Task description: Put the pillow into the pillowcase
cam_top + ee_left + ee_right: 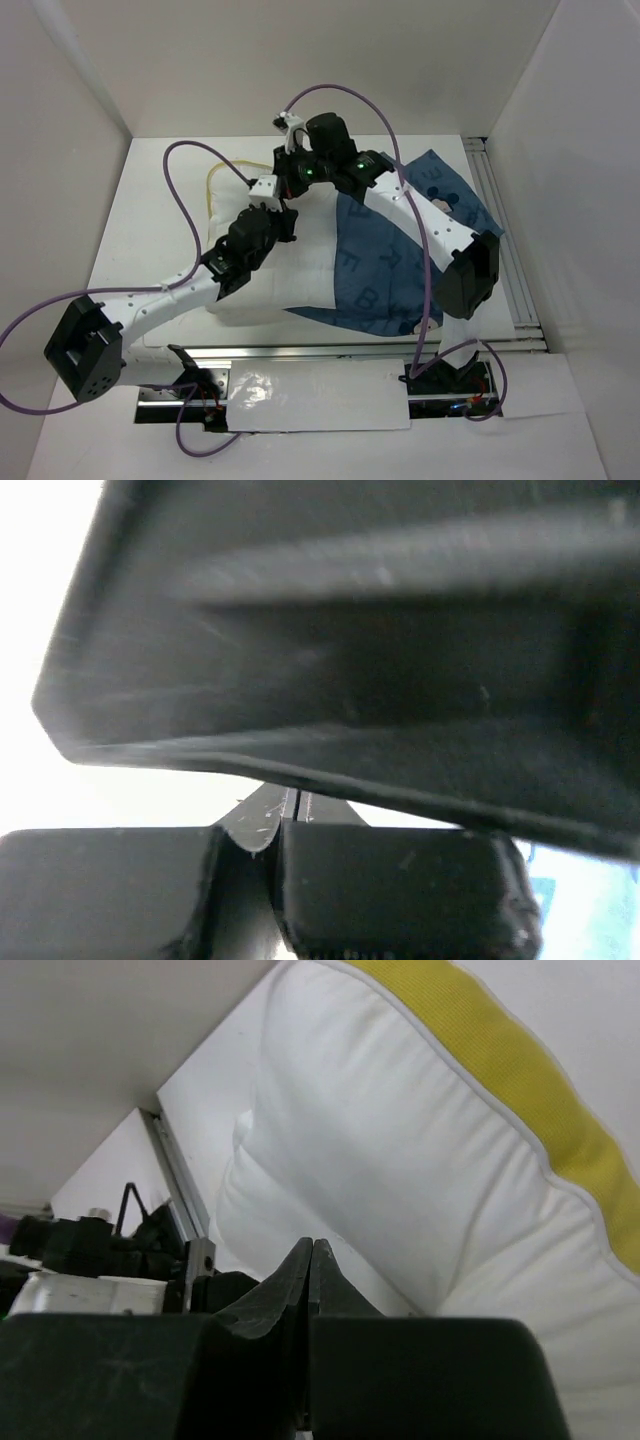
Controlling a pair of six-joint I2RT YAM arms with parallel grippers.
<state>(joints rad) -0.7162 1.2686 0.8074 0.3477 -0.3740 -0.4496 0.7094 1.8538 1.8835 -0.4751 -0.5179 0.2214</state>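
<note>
The white pillow (pixel 290 272) with its yellow edge trim (pixel 214 190) lies in the middle of the table. Its right part overlaps the blue printed pillowcase (pixel 392 268), which spreads out to the right. Both grippers meet over the pillow's far edge. My left gripper (pixel 286 180) is shut, most likely on a thin bit of fabric; in its wrist view the fingertips (pixel 290 805) touch, and the right arm's dark body (pixel 380 650) fills the view just ahead. My right gripper (pixel 303 150) is also shut but empty, its fingertips (pixel 312 1248) hovering just off the plump pillow (pixel 400 1160).
White walls close in the table on three sides. A metal rail (pixel 500 230) runs along the right edge, another (pixel 330 350) along the near edge. Purple cables (pixel 185 200) loop above the left of the pillow and behind the arms. The left arm (pixel 170 295) lies across the pillow's near-left corner.
</note>
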